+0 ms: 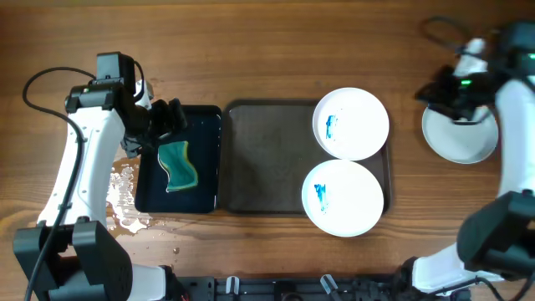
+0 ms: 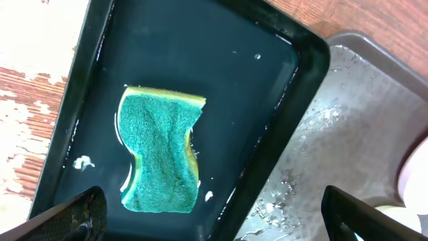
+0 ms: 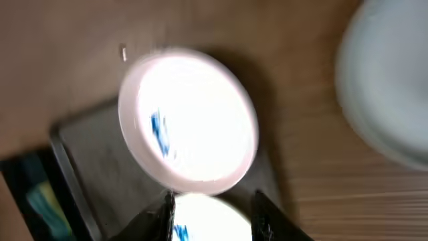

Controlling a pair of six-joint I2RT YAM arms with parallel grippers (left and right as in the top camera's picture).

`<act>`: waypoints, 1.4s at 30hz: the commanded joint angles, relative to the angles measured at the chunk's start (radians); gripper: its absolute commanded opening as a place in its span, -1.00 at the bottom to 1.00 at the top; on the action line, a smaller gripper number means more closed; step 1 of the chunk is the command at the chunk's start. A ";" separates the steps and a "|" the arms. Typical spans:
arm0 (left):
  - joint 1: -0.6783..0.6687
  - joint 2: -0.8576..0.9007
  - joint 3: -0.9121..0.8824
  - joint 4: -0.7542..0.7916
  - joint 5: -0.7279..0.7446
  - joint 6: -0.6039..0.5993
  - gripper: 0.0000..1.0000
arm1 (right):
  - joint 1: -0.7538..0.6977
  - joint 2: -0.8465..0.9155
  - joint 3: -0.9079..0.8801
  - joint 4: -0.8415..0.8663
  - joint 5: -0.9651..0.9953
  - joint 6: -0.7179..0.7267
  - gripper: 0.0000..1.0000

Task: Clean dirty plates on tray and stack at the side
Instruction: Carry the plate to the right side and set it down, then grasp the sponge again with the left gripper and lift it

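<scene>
Ahead of the right fingers (image 3: 160, 221), parted and empty, two blue-smeared plates (image 3: 188, 117).

Brown wooden table (image 1: 267, 50) with a wet patch (image 1: 125, 196) at left.

No legible text, label, brand, number or sign in any view. The plates (image 1: 359, 125), tray (image 1: 263, 159), black basin (image 1: 206, 142) and sponge (image 1: 178, 164) show plain surfaces with no print. The right wrist view is motion-blurred, so nothing can be read there.
</scene>
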 commanded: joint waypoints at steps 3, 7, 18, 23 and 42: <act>-0.005 0.016 -0.014 -0.016 -0.002 0.036 1.00 | 0.086 0.024 -0.267 0.203 0.122 0.148 -0.17; -0.005 0.016 -0.014 -0.016 -0.002 0.036 1.00 | 0.081 0.100 -0.348 0.317 0.122 0.140 -0.17; -0.005 0.016 -0.014 -0.016 -0.002 0.036 1.00 | 0.126 0.237 -0.359 0.454 0.069 0.144 -0.16; -0.005 0.016 -0.014 -0.018 -0.002 0.036 1.00 | 0.126 0.233 -0.331 0.381 0.226 0.137 -0.15; -0.005 0.016 -0.014 -0.039 -0.002 0.036 0.99 | 0.161 0.196 -0.275 0.374 0.208 0.061 -0.17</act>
